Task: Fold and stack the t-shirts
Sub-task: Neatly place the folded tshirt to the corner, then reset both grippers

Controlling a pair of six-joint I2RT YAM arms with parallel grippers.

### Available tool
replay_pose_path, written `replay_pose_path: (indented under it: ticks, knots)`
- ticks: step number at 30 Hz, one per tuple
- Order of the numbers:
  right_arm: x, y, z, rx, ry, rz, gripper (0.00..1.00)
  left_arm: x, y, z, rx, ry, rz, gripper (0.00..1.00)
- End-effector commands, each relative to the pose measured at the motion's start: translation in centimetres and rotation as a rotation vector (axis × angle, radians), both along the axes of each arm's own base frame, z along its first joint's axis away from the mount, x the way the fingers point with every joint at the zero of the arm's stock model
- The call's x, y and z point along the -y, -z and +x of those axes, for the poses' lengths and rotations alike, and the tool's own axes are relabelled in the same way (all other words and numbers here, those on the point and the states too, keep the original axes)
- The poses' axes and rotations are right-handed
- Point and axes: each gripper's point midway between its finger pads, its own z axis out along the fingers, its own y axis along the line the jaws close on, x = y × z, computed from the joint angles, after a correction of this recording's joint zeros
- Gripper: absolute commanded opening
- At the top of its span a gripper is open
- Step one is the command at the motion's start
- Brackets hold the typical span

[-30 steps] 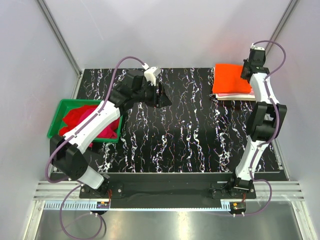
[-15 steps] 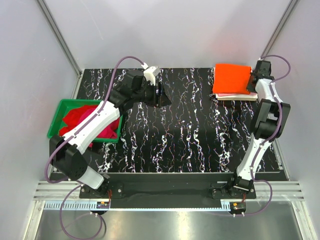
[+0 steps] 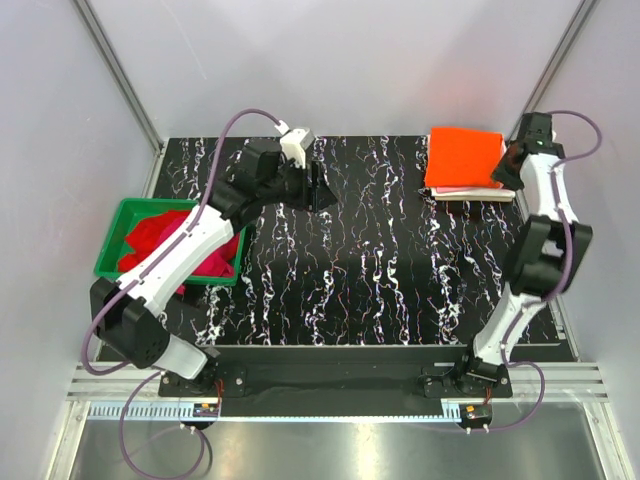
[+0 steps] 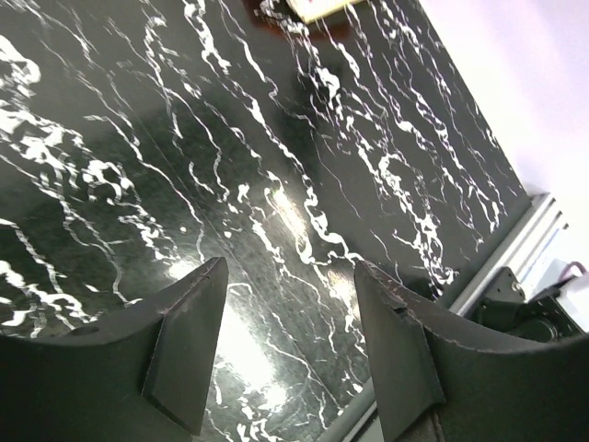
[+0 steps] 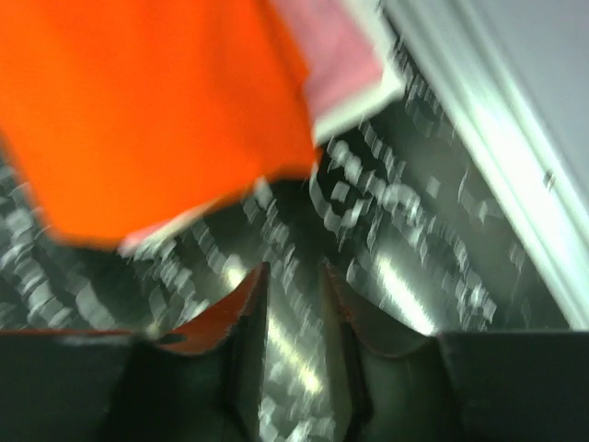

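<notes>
Stack (image 3: 465, 190) topped by orange t-shirt (image 3: 462, 157); right jaws, slightly parted and empty, hover just beside its edge, left jaws part open, empty, well apart from it. Crumpled red t-shirts (image 3: 150, 238) lie farthest from it, in the green bin (image 3: 150, 204). Risk: right jaws snag that edge, skewing the stack.
</notes>
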Motion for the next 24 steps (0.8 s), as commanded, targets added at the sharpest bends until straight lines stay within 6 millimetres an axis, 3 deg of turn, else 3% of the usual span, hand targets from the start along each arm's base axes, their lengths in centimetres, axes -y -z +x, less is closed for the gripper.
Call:
replay_pose_path:
  ticks: [1,2,4,7,9,11,12,15,18,24]
  knots:
    - [-6.8,-8.6,-4.4,0.191,-0.049,0.189,0.44,-1.7,-4.3,0.3,0.153,-0.053,-0.019,0.63]
    - [-8.8,-9.5,-4.6,0.231,-0.102,0.203,0.48,-2.0,-4.8,0.2,0.164,-0.062,-0.023,0.63]
    - [-11.6,-10.8,-6.9,0.266,-0.166,0.22,0.57,-2.6,-5.9,0.1,0.187,-0.074,-0.037,0.63]
    - [-15.9,-12.3,-9.6,0.306,-0.295,0.285,1.0,-3.5,-7.4,-0.1,0.23,-0.091,-0.053,0.65]
    - [-17.4,-13.4,-11.3,0.358,-0.34,0.342,1.0,-4.2,-8.7,-0.6,0.269,-0.102,-0.059,0.7]
    - [-18.4,-13.9,-12.7,0.371,-0.368,0.384,1.0,-5.0,-10.1,-1.2,0.308,-0.12,-0.068,0.85]
    - [-18.6,-14.6,-13.9,0.394,-0.368,0.392,1.0,-5.5,-10.6,-1.2,0.327,-0.138,-0.068,0.99]
    - [-19.4,-16.5,-16.5,0.458,-0.412,0.402,1.0,-6.5,-12.1,-1.8,0.381,-0.155,-0.068,0.99]
    - [-18.9,-18.6,-18.1,0.54,-0.397,0.351,1.0,-6.9,-13.0,-2.4,0.414,-0.15,-0.075,0.99]
    - [-16.7,-19.9,-18.6,0.608,-0.314,0.242,1.0,-6.8,-13.3,-2.8,0.428,-0.142,-0.114,0.99]
